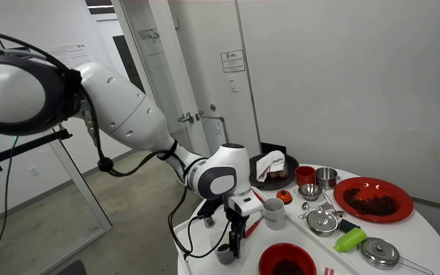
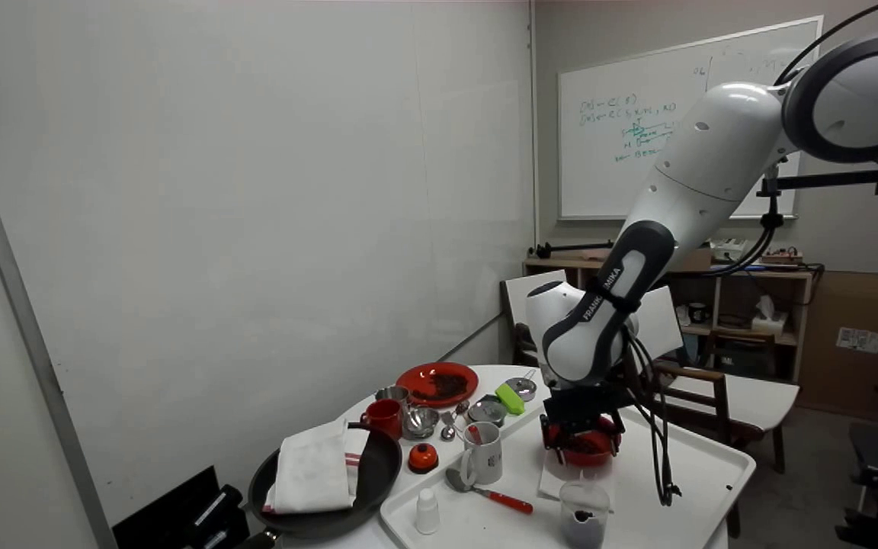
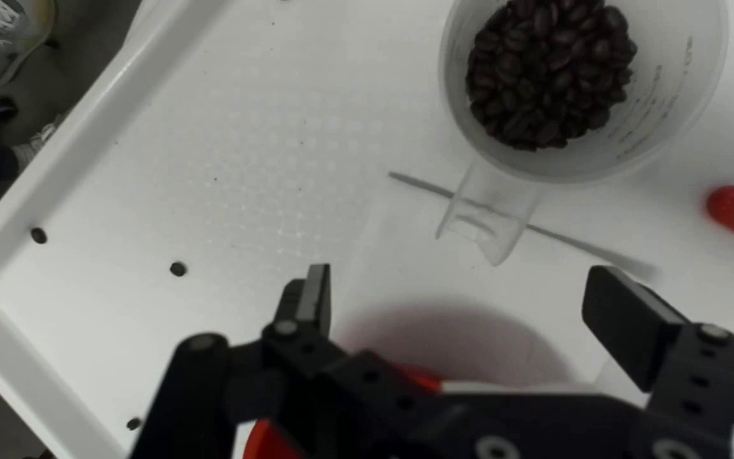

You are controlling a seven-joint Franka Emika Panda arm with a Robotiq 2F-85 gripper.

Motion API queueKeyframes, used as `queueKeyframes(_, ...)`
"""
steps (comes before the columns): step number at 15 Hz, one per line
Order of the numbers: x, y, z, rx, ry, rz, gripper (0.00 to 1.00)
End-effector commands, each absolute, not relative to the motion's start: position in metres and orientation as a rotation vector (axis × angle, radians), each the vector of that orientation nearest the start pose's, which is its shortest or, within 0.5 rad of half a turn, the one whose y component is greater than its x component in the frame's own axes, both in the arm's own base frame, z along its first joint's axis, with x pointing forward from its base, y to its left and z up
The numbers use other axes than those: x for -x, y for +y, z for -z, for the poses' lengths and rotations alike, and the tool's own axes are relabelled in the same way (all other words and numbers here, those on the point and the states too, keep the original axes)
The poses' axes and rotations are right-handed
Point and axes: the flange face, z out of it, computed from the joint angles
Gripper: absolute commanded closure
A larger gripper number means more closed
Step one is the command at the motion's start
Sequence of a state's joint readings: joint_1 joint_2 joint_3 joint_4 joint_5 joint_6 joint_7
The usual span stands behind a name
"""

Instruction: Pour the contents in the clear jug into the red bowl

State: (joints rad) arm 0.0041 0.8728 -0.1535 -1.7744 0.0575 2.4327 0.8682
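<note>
White tray [image 2: 702, 473] on white table [image 1: 411, 236], whiteboard [image 2: 637, 175] on grey wall [image 2: 607, 34].

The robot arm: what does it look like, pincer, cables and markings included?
The arm is glossy white with rounded segments and dark joint trim. In an exterior view, white lettering beginning FRANK runs under a black strap. Black cables loop alongside. The pincer is black, with blocky fingers and pale round screw heads.

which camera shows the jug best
The wrist view: it looks down into the jug, showing the beans and handle, though the frame cuts its rim. Both exterior views show it smaller and more from the side, with the fingers partly hiding it in an exterior view.
</note>
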Motion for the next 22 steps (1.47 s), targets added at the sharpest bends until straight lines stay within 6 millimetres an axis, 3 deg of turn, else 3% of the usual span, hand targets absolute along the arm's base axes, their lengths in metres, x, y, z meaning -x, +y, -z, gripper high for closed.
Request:
queueKeyframes(1, -0.616, -0.084, -0.060, 2.844, 1.484, -0.297, 0.00)
queueKeyframes(10, -0.613, -0.081, -0.056, 2.842, 1.485, -0.300, 0.00)
queueKeyframes(15, -0.611, -0.078, -0.045, 2.789, 1.631, -0.319, 0.00)
queueKeyframes(22, -0.608, -0.081, -0.034, 2.549, 1.916, -0.281, 0.00)
